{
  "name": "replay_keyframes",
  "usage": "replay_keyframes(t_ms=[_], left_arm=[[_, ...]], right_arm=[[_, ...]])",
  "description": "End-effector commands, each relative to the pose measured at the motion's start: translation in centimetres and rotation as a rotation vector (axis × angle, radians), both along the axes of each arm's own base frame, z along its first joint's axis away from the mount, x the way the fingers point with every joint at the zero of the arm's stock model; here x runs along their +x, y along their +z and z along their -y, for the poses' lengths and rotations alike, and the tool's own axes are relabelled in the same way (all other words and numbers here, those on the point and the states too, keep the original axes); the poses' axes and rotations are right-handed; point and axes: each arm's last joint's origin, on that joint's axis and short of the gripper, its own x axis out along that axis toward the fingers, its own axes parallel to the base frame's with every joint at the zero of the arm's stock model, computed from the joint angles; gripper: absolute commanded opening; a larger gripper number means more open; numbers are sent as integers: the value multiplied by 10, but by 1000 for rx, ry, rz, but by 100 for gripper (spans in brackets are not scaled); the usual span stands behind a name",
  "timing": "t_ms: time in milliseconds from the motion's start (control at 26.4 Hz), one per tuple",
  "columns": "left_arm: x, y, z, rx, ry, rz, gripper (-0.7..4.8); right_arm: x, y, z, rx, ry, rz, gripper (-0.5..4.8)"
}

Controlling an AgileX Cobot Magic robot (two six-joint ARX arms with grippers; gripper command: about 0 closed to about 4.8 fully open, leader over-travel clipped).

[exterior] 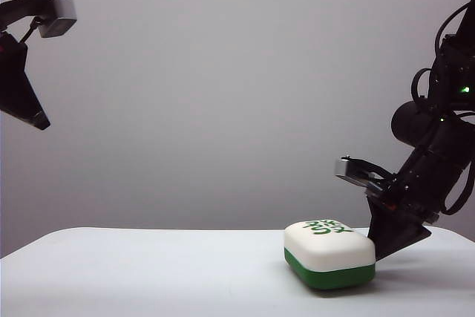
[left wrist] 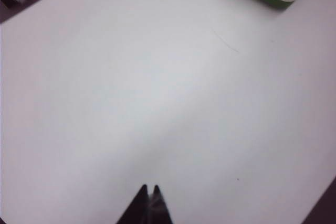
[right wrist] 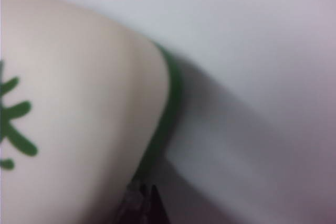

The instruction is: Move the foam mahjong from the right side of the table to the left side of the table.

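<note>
Near right edge of white smooth surface (exterior: 148,272): soft white-topped, green-based foam mahjong tile (exterior: 329,255) lying flat. Right end effector (exterior: 386,246) closed, tips against tile's right side, likely positioned for pushing leftward. Left end effector (left wrist: 149,196) closed, parked high above left edge.

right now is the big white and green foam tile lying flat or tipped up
Lying flat: the white-and-green foam mahjong tile rests green base down on the white table, printed face up.
</note>
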Motion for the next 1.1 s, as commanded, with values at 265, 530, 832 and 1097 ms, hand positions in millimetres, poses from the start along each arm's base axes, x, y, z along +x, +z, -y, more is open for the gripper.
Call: replay_keyframes(t_ms=[265, 530, 832, 1097], left_arm=[[-3, 0, 0, 0, -3, -29, -5], [-4, 0, 0, 1, -2, -34, -5], [-4, 0, 0, -2, -4, -32, -5], [-3, 0, 0, -4, -5, -21, -5]], right_arm=[[-7, 1, -24, 26, 56, -36, -5], [-6, 4, -53, 42, 63, 19, -5], [-8, 3, -68, 68, 55, 10, -5], [-8, 1, -86, 91, 38, 24, -5]])
